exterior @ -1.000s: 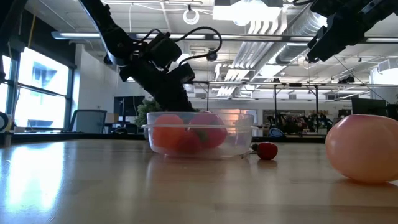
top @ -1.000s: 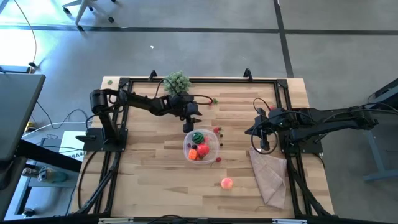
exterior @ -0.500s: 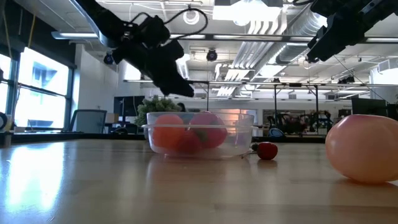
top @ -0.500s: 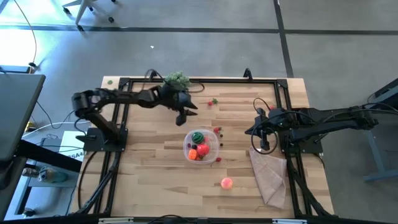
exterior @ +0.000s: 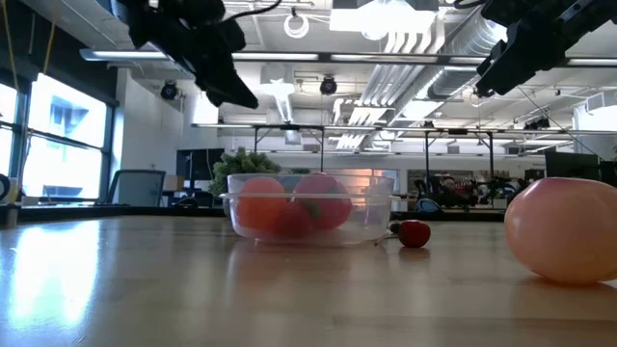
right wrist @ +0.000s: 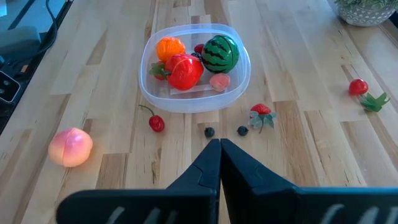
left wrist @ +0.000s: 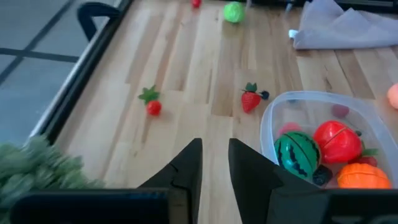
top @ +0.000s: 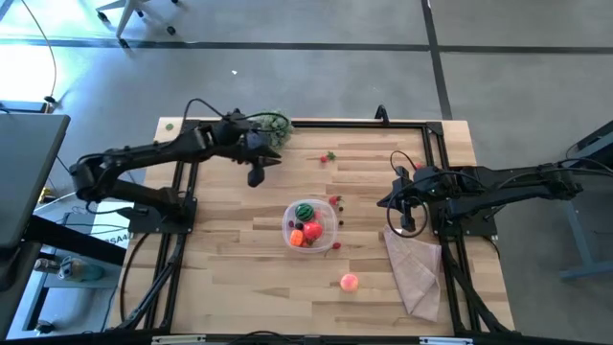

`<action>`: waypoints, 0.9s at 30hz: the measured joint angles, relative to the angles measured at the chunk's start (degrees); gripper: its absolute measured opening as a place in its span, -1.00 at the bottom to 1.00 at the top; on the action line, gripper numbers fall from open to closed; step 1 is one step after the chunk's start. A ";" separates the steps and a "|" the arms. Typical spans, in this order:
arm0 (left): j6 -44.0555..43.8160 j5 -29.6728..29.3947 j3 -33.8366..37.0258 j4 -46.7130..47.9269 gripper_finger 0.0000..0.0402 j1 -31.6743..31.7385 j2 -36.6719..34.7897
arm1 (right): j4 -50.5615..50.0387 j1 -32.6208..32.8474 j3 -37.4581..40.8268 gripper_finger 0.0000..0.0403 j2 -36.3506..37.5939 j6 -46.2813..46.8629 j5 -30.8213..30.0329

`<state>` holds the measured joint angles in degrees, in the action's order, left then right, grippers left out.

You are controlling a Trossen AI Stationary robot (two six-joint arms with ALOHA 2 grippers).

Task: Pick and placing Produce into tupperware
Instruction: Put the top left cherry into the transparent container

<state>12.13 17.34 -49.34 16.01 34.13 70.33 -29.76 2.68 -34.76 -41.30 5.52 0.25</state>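
The left end effector [top: 256,175] has pulled back from above the tupperware [top: 311,226] over the last second and now hangs raised over the far-left part of the tabletop [top: 230,259], near the grey-green plant clump [top: 273,122]. Its fingers stand a narrow gap apart and carry nothing. My reading: a piece has just gone into the container and the arm is clearing off to fetch another.

The right end effector [top: 406,222] waits on its own side, beside the tan cloth [top: 415,268], fingers pressed together and empty.

The tupperware sits mid-tabletop holding a toy watermelon [left wrist: 296,155], a red fruit [left wrist: 336,140] and an orange piece [left wrist: 360,176]. Outside it lie a pink peach [top: 349,282] near the front edge, a strawberry [left wrist: 250,101] just beside the rim, and a small red piece with a green leaf [left wrist: 152,106] farther back — so the task looks part done.

The right wrist view adds what the overhead view cannot resolve: a cherry [right wrist: 155,122] and two dark berries [right wrist: 209,131] just beside the container. The low view shows only how high the left arm is lifted.
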 joint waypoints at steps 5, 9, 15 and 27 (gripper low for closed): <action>-0.88 -0.47 4.43 -0.82 -0.74 -0.03 -5.85 | 0.00 0.00 0.02 -1.00 0.00 0.00 0.00; -2.53 -1.44 10.51 -5.59 -0.76 0.00 -9.44 | 0.00 0.00 0.00 -1.00 0.00 -0.01 -0.02; -1.61 2.50 17.10 -10.54 -0.76 -0.05 -12.83 | 0.02 0.00 0.00 -1.00 0.02 -0.02 -0.02; -0.04 2.67 19.38 -8.56 -0.78 0.00 -13.56 | 0.00 0.00 0.02 -1.00 0.01 0.00 -0.02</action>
<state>12.10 20.01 -29.96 7.46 34.13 56.77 -29.76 2.68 -34.74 -41.29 5.51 0.23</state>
